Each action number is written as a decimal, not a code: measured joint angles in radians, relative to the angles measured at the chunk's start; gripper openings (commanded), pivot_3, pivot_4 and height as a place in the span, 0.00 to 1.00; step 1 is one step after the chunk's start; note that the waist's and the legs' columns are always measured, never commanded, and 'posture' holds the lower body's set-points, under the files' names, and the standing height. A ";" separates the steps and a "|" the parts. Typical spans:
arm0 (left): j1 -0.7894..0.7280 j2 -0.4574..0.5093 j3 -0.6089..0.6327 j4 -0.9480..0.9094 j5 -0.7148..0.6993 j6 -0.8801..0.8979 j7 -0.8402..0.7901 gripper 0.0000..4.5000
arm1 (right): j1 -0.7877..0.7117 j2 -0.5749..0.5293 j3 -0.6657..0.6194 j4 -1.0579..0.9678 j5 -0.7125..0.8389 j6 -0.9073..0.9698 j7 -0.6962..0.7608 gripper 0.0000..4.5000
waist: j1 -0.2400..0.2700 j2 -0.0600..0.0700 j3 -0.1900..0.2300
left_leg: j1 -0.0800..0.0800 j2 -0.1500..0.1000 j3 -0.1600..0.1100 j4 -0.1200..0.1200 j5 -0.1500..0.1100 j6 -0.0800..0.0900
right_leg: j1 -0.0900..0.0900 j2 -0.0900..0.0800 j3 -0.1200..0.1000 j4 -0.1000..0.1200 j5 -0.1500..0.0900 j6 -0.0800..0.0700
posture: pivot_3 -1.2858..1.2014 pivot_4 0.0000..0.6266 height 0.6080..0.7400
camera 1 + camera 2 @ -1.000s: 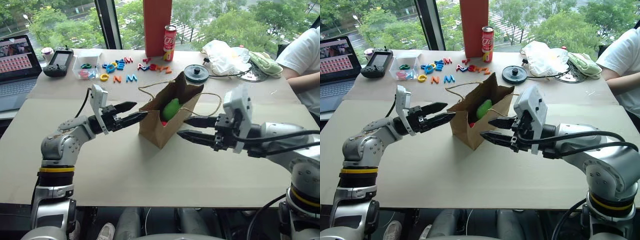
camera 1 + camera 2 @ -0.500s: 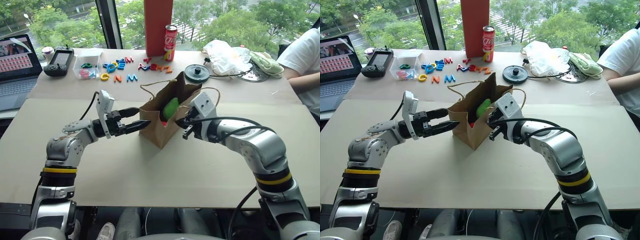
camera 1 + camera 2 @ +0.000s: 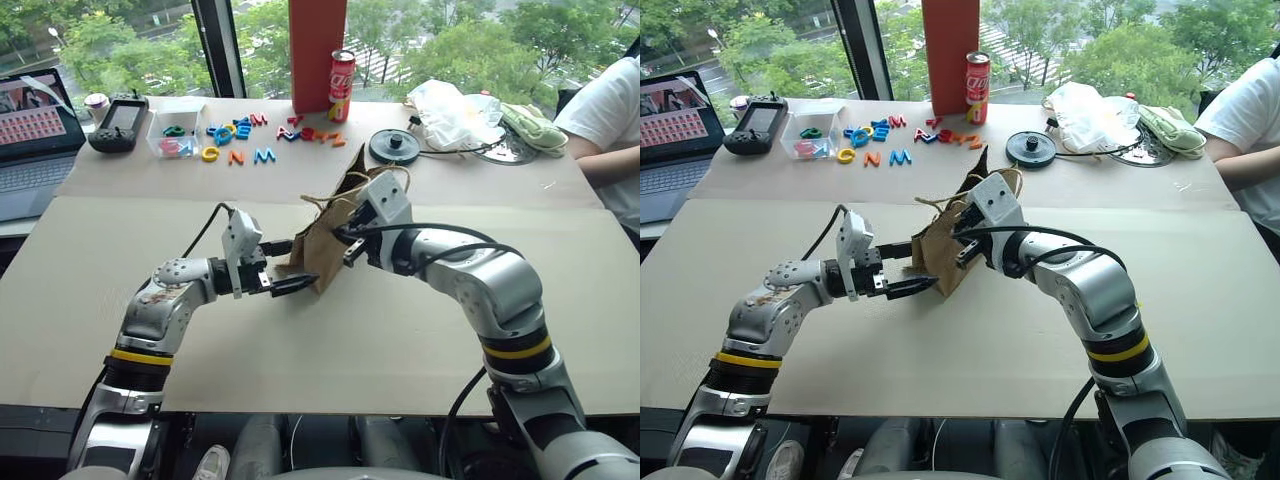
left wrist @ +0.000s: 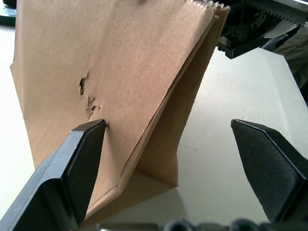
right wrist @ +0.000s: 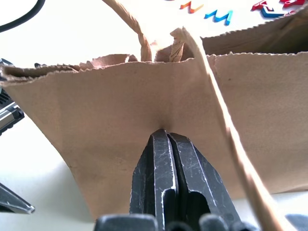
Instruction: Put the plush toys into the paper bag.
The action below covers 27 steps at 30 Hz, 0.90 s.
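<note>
- Progress: the paper bag [image 3: 325, 238] is standing mid-table between the two arms, its mouth pressed nearly flat. No plush toy is showing on the table or at the bag's mouth in these views, so the toys are presumably inside already, though that cannot be confirmed. What seems next is closing the left gripper on the bag's lower corner.
- Right gripper [image 5: 166, 144]: its two black fingers are lying tight together with a thin pinch of the bag's side wall between their tips, just under the serrated top edge and dimpling the paper.
- Left gripper [image 4: 168, 144]: the jaws are standing wide apart, straddling the bag's lower corner. One finger [image 4: 86, 144] is meeting the wall beside a small torn patch [image 4: 86, 96]; the other is standing clear over the table [image 3: 300, 370]. Nothing is being gripped.
- Materials: the bag is thin brown kraft paper, matte and creased, with a folded side gusset and a zigzag-cut rim; two twisted tan cord handles [image 5: 139, 36] are rising from the rim. The table surface is pale, smooth and flat.
- Background: plastic letters [image 3: 235, 130] are lying scattered along the far side, well apart from the bag.
</note>
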 measured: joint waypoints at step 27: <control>-0.004 -0.211 -0.002 0.095 0.168 -0.186 0.311 0.08 | 0.000 0.035 0.006 0.008 -0.017 0.006 -0.001 0.00 | 0.000 0.000 0.000 | 0.000 0.000 0.000 0.000 0.000 0.000 | 0.000 0.000 0.000 0.000 0.000 0.000 | 0.52 0.24 0.99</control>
